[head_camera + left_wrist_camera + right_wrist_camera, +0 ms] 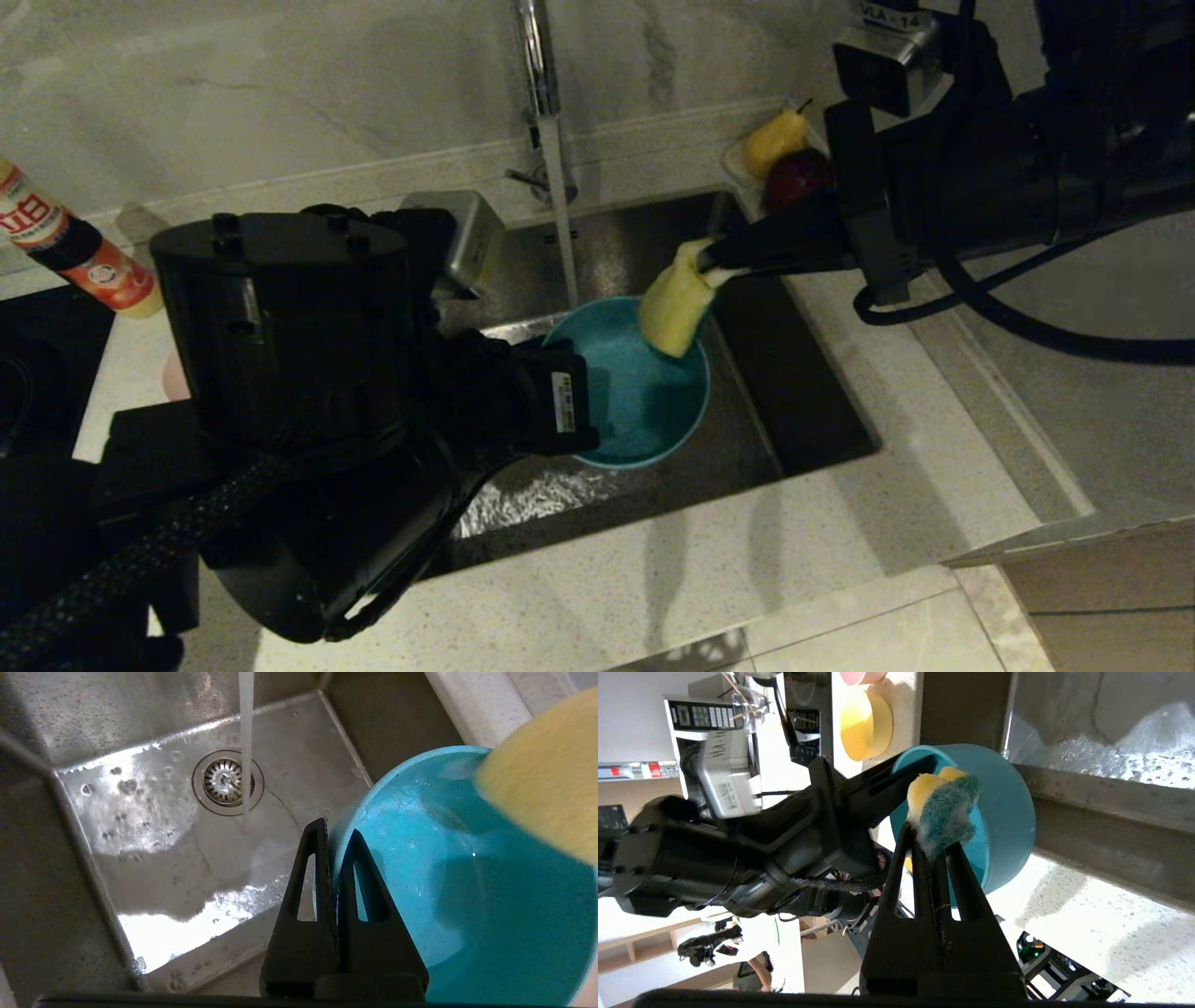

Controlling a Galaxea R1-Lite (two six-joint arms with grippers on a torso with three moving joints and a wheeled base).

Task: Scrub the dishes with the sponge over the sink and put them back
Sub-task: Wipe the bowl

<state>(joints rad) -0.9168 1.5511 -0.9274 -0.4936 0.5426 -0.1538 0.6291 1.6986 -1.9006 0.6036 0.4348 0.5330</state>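
A light blue bowl [644, 392] [467, 882] [1008, 812] hangs tilted over the steel sink [803, 392] [140, 802]. My left gripper [334, 833] is shut on its rim, one finger inside and one outside. My right gripper [714, 257] [927, 840] is shut on the sponge [674, 303] [945, 812] [546, 779]. The sponge droops over the bowl's far right rim, yellow face up and green face away from the bowl's inside. A yellow bowl [864, 725] and a pink bowl [859, 675] stand on the counter to the left of the sink.
Water runs from the chrome tap [546, 112] onto the drain strainer [227, 781]. A saucer with a pear [775, 140] and a red apple [794, 177] sits at the sink's back right corner. A bottle [70, 247] stands at far left beside a black hob [37, 355].
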